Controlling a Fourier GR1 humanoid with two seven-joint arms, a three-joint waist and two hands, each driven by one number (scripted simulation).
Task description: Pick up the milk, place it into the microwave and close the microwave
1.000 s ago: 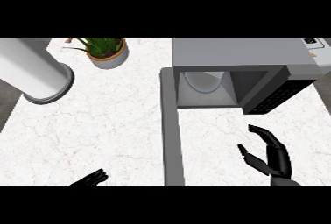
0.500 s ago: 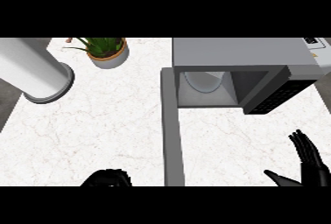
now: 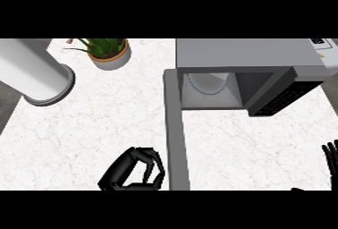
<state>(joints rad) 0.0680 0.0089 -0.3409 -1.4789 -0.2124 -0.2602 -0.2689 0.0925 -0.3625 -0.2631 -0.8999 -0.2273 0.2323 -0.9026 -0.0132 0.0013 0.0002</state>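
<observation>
The microwave stands at the back right with its cavity open. Its door is swung out toward me and shows edge-on as a long grey bar. Inside the cavity lies a pale rounded thing, which looks like the glass turntable. My left hand is low on the counter, just left of the door's near end, with its fingers curled and nothing in them. Only the straight fingertips of my right hand show at the lower right edge, far from the microwave.
A large white cylinder stands upright at the back left. A potted plant stands behind it, near the microwave's left side. The white marble counter spreads between them and my left hand.
My right hand has drawn back from in front of the microwave, down to the right edge. My left hand has come up into view beside the door's near end.
</observation>
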